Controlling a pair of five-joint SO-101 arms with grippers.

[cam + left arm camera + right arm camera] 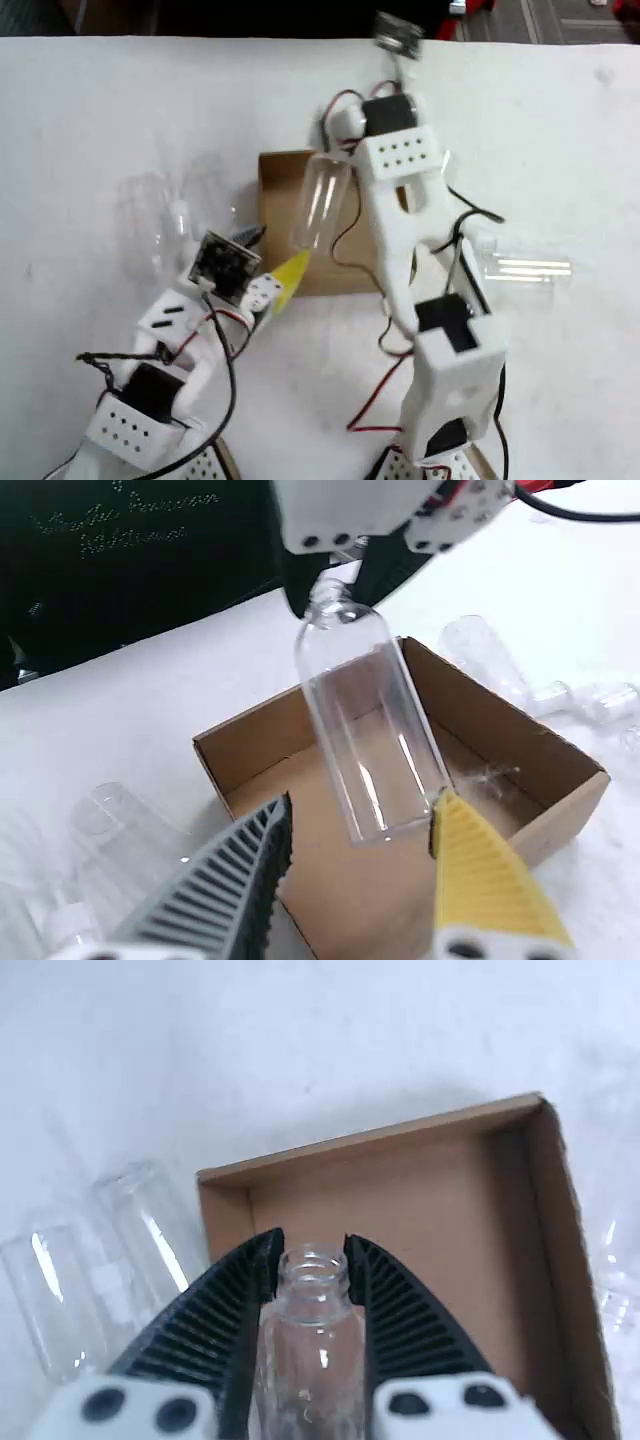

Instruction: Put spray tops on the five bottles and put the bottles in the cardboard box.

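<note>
white table (120, 100); cardboard box (278, 180); loose bottles (150, 215)

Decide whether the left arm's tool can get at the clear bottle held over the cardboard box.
Probably yes: the left tool is open, flanking the base of the bottle with nothing between; the right tool grips only the neck.

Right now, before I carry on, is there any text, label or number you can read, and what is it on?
Pale script in two lines on the dark surface behind the table: too blurred to read.
The clear bottle and the cardboard box: no print visible.
</note>
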